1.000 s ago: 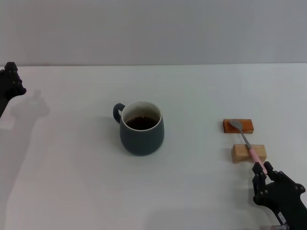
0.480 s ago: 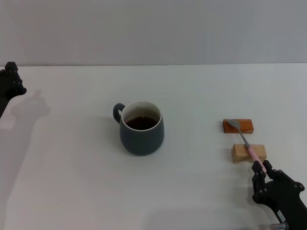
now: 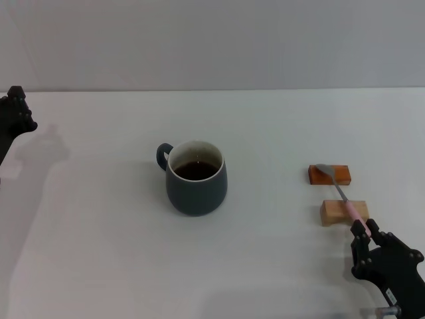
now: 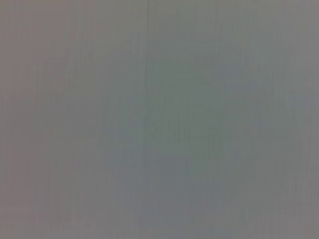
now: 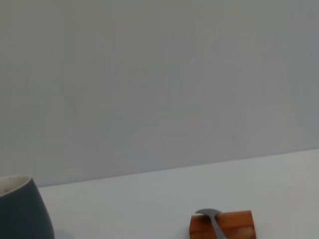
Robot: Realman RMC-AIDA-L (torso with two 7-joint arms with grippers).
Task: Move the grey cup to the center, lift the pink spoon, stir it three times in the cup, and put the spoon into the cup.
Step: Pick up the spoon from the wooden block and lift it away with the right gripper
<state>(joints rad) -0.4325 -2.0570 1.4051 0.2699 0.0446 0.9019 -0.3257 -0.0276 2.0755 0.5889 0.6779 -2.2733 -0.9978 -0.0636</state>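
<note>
The grey cup (image 3: pixel 196 189) stands upright at the table's middle with dark liquid inside and its handle toward the back left. Its edge shows in the right wrist view (image 5: pixel 22 209). The pink spoon (image 3: pixel 342 196) lies across two blocks, its silver bowl on the far one and its pink handle on the near one. The bowl also shows in the right wrist view (image 5: pixel 212 219). My right gripper (image 3: pixel 367 238) is closed on the spoon at the front right, its fingertips (image 3: pixel 358 240) right at the handle's near end. My left gripper (image 3: pixel 16 114) is parked at the far left edge.
An orange-brown block (image 3: pixel 340 174) and a light wooden block (image 3: pixel 332 212) carry the spoon at the right. The orange-brown block also shows in the right wrist view (image 5: pixel 234 225). The white table (image 3: pixel 99 252) ends at a grey wall behind. The left wrist view is plain grey.
My right gripper and the spoon have barely moved. The cup and the left arm have not moved.
</note>
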